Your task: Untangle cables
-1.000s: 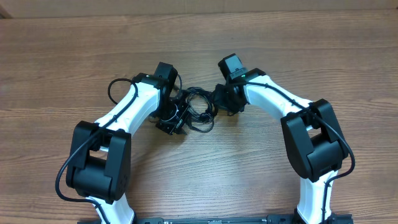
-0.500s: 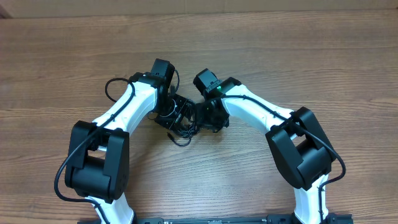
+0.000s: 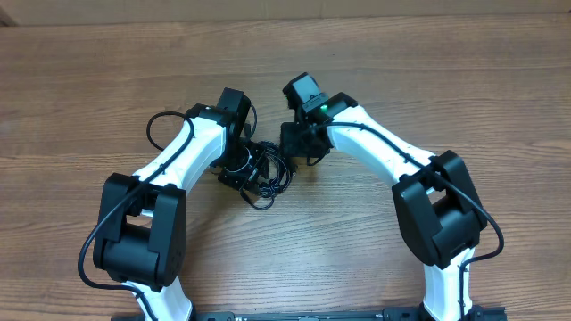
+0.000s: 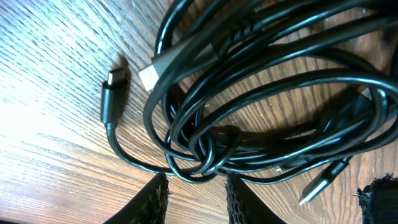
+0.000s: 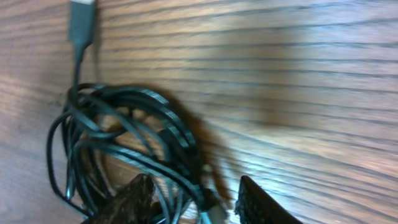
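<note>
The left gripper [image 4: 194, 198] has its fingers a little apart, with bare wood between them. The lowest loop of the cables [image 4: 267, 106] lies just at the fingertips, and I see nothing clamped. The right gripper [image 5: 196, 202] has its fingers wider apart. Several strands run through the gap, but neither finger presses on them. The bundle lies between the two grippers, near the middle of the worktop [image 3: 428, 71] and well away from its edges.

The cords look light, soft and smooth. I judge that they will slide easily, and that the whole bundle will follow if one strand is pulled. So one gripper should hold the mass while the other pulls. The stiff plug ends seem the best places to take hold: the black plug [image 4: 114, 93], which lies free on the wood at the left of the bundle, or the silver-tipped plug [image 4: 149, 73] beside it. Pulling at the small tight crossing just above the left fingertips would probably only tighten it.

From overhead, the arms cover the fingers and part of the bundle. I cannot count the cords or follow which plug belongs to which. The right wrist view is blurred, and a pale end between its fingers is cut off by the lower edge.
</note>
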You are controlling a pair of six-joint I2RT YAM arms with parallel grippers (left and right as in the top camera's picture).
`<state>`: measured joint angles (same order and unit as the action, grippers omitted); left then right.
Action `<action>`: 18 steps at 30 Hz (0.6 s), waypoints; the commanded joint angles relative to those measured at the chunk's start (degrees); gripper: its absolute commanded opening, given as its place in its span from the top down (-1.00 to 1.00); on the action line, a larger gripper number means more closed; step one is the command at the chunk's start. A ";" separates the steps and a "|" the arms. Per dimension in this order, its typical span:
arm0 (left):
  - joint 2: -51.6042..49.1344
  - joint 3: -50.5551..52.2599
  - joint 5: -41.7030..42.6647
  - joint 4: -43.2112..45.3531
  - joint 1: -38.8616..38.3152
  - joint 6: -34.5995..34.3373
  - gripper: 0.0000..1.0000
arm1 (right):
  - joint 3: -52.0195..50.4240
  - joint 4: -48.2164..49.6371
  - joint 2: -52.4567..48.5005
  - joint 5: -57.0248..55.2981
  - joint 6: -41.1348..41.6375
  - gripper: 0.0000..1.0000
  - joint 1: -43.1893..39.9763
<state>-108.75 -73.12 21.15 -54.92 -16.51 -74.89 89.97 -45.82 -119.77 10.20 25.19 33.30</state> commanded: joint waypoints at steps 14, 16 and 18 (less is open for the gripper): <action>0.07 -0.09 -1.27 -0.22 -1.20 -1.88 0.37 | -0.48 -0.24 -3.17 -1.79 -2.99 0.10 2.12; -0.04 -0.09 -1.27 -0.20 -1.22 -1.88 0.37 | -0.72 -0.09 -3.98 -1.77 -2.97 0.10 2.12; -0.39 -0.09 -1.51 -0.15 -1.20 -1.88 0.37 | -0.74 0.13 -4.35 -1.73 -2.97 0.10 2.12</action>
<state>-108.77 -73.12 20.88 -55.07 -17.28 -75.53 89.86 -45.95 -122.89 8.97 22.46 35.62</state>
